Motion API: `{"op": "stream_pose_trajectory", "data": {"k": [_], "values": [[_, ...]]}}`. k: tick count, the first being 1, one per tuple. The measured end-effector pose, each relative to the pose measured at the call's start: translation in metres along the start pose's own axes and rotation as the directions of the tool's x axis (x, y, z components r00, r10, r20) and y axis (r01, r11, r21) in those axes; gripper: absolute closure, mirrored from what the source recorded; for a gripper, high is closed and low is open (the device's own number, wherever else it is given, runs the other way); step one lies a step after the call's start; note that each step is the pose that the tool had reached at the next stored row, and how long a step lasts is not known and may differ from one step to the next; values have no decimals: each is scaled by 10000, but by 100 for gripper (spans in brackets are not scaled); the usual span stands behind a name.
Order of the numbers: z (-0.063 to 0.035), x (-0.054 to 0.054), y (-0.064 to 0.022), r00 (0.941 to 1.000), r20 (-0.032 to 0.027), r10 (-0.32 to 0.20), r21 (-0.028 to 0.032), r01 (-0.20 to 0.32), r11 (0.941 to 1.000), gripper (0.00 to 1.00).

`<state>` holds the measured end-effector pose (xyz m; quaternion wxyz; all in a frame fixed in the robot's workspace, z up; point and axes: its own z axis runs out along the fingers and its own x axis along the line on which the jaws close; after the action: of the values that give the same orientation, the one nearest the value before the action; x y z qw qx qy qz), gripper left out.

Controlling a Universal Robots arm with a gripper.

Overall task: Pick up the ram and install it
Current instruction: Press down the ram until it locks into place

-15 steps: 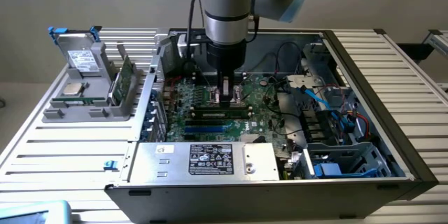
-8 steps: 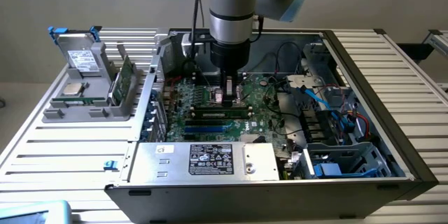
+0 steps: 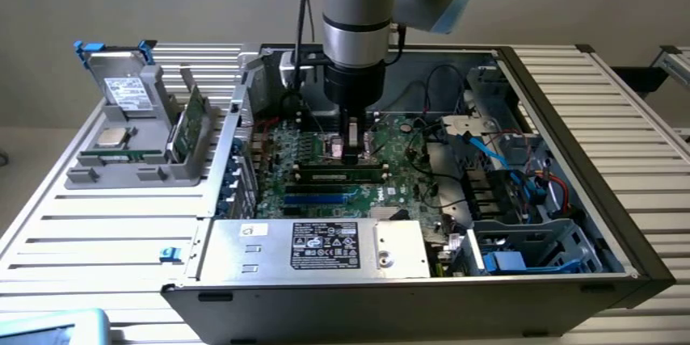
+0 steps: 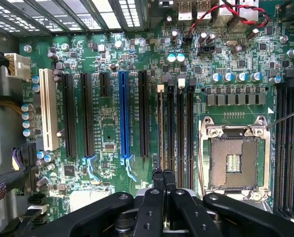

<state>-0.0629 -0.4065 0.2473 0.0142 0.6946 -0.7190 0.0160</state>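
Observation:
The ram (image 3: 342,171), a long green stick, stands on edge in a memory slot in the middle of the motherboard (image 3: 323,195). In the wrist view the ram (image 4: 160,128) shows edge-on in the slot beside the long black sockets. My gripper (image 3: 354,155) hangs straight down over the middle of the stick, shut, with its tips at the stick's upper edge. In the wrist view the gripper (image 4: 163,177) has its black fingers (image 4: 156,197) pressed together in line with that slot. Whether the tips pinch the edge or rest on it is hidden.
The open computer case (image 3: 561,127) holds cables, a drive cage (image 3: 518,248) and a power supply (image 3: 313,248). The bare processor socket (image 4: 233,160) lies beside the memory slots. At the exterior view's left, a grey rack (image 3: 129,159) holds another green stick (image 3: 192,127), a silver chip (image 3: 113,136) and a drive (image 3: 124,86).

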Motion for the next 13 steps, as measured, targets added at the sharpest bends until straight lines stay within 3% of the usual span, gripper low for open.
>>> {"op": "stream_pose_trajectory", "data": {"k": [6, 13], "values": [[0, 0, 0, 9963, -5, 861, -37, -861, 9963, 89], [0, 0, 0, 9783, -17, 2071, -88, -2071, 9783, 89]]}}
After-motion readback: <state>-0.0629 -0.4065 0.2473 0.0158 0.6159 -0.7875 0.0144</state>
